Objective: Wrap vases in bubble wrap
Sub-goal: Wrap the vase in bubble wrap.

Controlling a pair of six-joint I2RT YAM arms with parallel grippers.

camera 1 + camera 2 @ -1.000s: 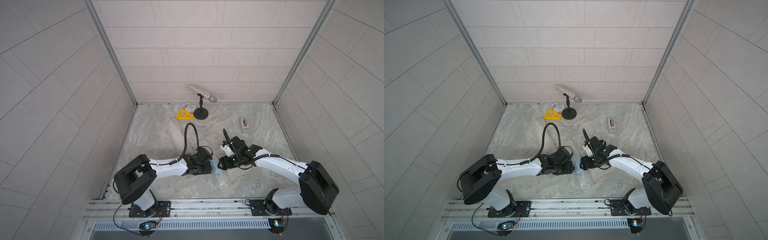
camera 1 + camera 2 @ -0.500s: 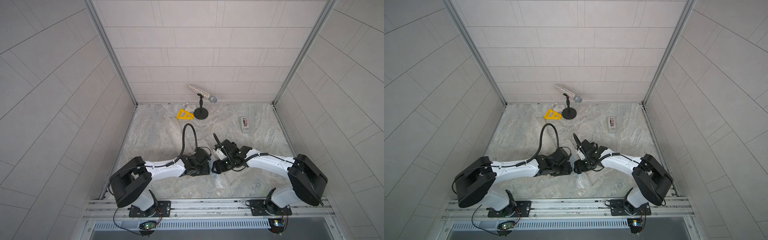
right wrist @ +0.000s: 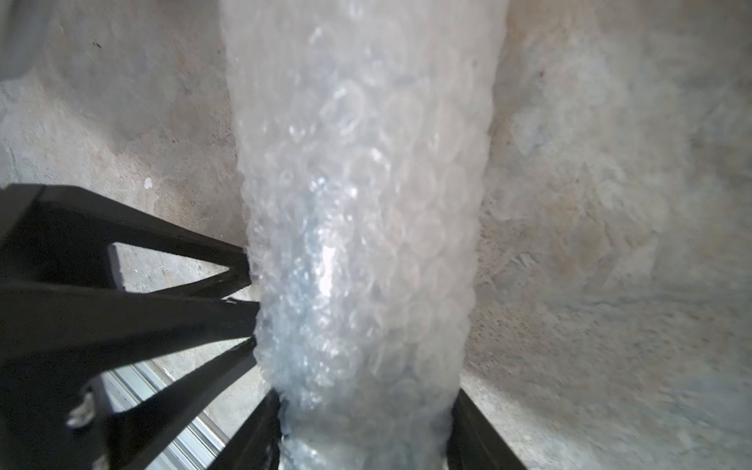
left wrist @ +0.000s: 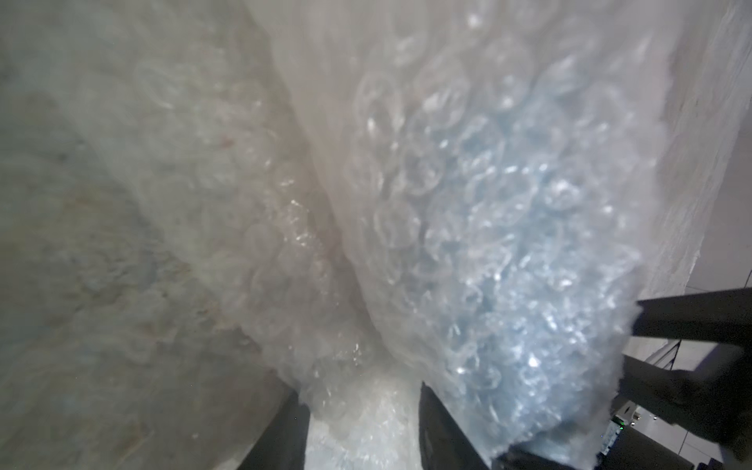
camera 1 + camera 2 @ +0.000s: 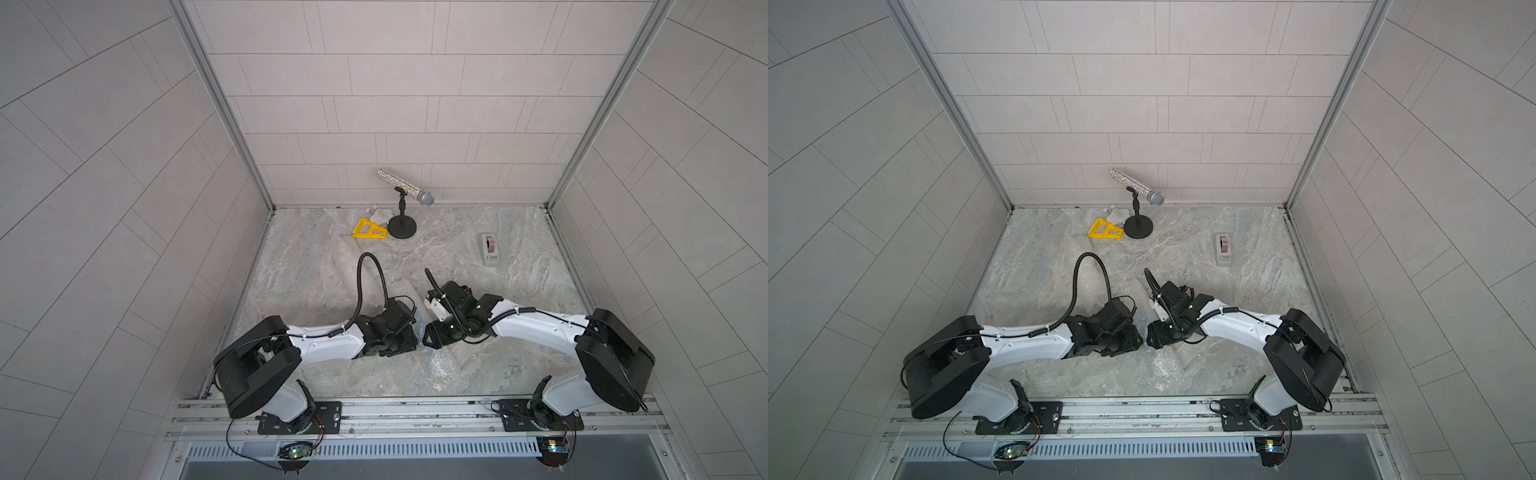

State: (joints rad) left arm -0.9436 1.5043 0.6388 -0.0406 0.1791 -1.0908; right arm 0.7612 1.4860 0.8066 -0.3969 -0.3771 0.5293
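One of two vases nearly done: blue vase [image 4: 529,244], rolled in bubble wrap [image 3: 366,162], near the front edge of the bench [image 5: 540,291]. Loose wrap pinched in left fingers [image 4: 285,443]; right fingers [image 3: 472,439] narrow, clamped around the roll. Left to wrap: white vase [image 5: 381,215] at the back edge, apparently bare.

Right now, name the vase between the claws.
The light-blue vase, showing through clear bubble wrap between left claw and right claw; the white scalloped vase sits back by the black microphone stand.
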